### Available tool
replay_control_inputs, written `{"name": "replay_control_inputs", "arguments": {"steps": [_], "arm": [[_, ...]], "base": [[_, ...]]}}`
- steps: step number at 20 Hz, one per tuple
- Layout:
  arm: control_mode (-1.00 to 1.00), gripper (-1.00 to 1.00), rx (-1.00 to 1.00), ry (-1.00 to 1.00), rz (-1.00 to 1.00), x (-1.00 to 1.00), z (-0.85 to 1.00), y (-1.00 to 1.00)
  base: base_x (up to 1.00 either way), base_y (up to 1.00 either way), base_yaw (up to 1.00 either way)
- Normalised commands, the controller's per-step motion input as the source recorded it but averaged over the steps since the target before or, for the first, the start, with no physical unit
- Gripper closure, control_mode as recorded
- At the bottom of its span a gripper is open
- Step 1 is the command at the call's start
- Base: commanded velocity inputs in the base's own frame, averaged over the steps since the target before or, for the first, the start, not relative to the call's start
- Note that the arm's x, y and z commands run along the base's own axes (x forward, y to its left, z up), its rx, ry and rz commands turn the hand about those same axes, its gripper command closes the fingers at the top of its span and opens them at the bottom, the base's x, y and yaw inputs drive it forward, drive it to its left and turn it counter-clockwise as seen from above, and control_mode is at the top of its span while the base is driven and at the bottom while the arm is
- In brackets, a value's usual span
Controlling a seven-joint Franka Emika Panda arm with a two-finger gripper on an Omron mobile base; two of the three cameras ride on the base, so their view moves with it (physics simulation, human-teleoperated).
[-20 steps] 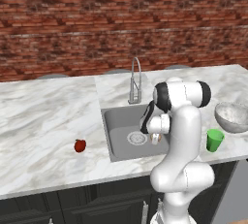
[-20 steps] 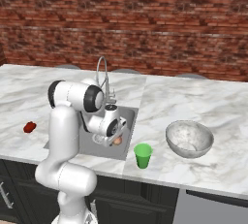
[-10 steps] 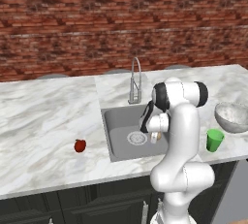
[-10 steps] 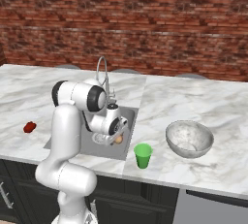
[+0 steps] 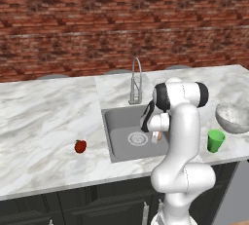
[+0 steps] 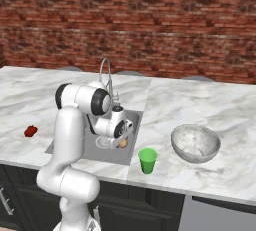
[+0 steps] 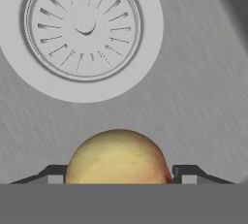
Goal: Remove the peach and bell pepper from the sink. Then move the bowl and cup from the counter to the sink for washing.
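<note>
We have our gripper (image 7: 117, 172) down inside the sink (image 5: 119, 121), its two fingertips (image 7: 188, 172) standing on either side of the peach (image 7: 117, 157), which sits on the basin floor just beside the round drain (image 7: 84, 26); we cannot tell whether the jaws are touching the fruit. The bell pepper (image 5: 80, 146) lies on the counter (image 5: 44, 121) left of the sink, near the front edge. The cup (image 6: 147, 160) and bowl (image 6: 195, 143) stand on the counter right of the sink, the cup at the front edge.

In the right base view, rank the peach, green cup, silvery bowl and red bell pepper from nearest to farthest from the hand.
1. Pale orange-pink peach: in the sink, between the fingers of the hand.
2. Small green cup: counter edge, right of the sink.
3. Wide silvery-grey bowl: farther right.
4. Dark red bell pepper: far left counter.
</note>
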Motion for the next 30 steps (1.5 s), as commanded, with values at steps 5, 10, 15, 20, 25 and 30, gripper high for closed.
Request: {"name": "replay_control_inputs", "arguments": {"steps": [5, 10, 15, 20, 25, 30], "arm": [[-1.00, 1.00, 0.00, 0.00, 0.00, -0.04, -0.05, -0.09], [-1.00, 1.00, 0.00, 0.00, 0.00, -0.07, -0.02, -0.06], [-1.00, 1.00, 0.00, 0.00, 0.00, -0.12, 0.00, -0.01], [-1.00, 1.00, 0.00, 0.00, 0.00, -0.20, 0.00, -0.01], [-1.00, 1.00, 0.00, -0.05, 0.00, -0.19, 0.09, 0.00], [-1.00, 1.00, 0.00, -0.04, 0.00, -0.17, 0.20, 0.00]], "base": [[0.00, 0.00, 0.00], [0.00, 0.00, 0.00], [0.00, 0.00, 0.00], [0.00, 0.00, 0.00], [0.00, 0.00, 0.00], [0.00, 0.00, 0.00]]}}
